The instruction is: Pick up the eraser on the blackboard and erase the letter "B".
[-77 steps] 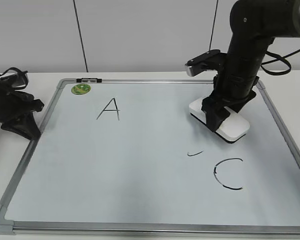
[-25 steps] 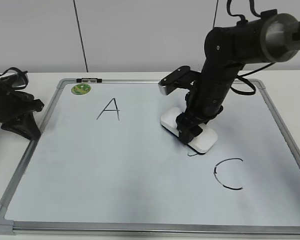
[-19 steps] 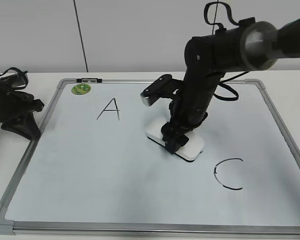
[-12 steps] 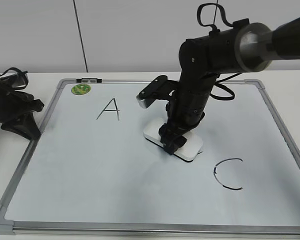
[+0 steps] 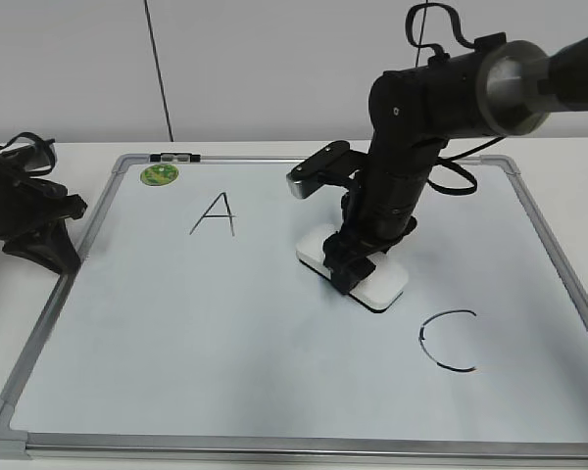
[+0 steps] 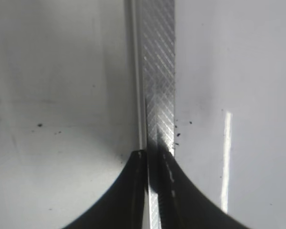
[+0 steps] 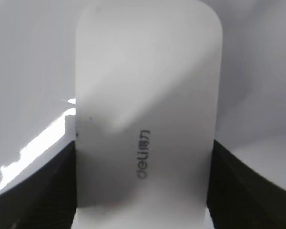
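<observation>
My right gripper (image 5: pixel 351 266) is shut on the white eraser (image 5: pixel 382 284) and holds it flat on the blackboard (image 5: pixel 225 343) near its middle, up and left of the black "C" (image 5: pixel 449 341). The right wrist view shows the eraser (image 7: pixel 145 95) with grey lettering between the two fingers of my right gripper (image 7: pixel 143 191). The black "A" (image 5: pixel 214 213) stands at the upper left. No letter "B" shows; the spot under the eraser is hidden. My left gripper (image 5: pixel 49 245) is shut at the board's left edge, its tips (image 6: pixel 152 157) over the metal frame (image 6: pixel 157 71).
A round green magnet (image 5: pixel 159 174) sits at the board's top left corner, next to a small dark clip (image 5: pixel 174 156) on the top frame. A white table (image 5: pixel 568 166) lies around the board, with a grey wall behind.
My right gripper carried the eraser from the upper right down and left across the board, then a little back to the right. The small black stroke left of the "C" no longer shows.
</observation>
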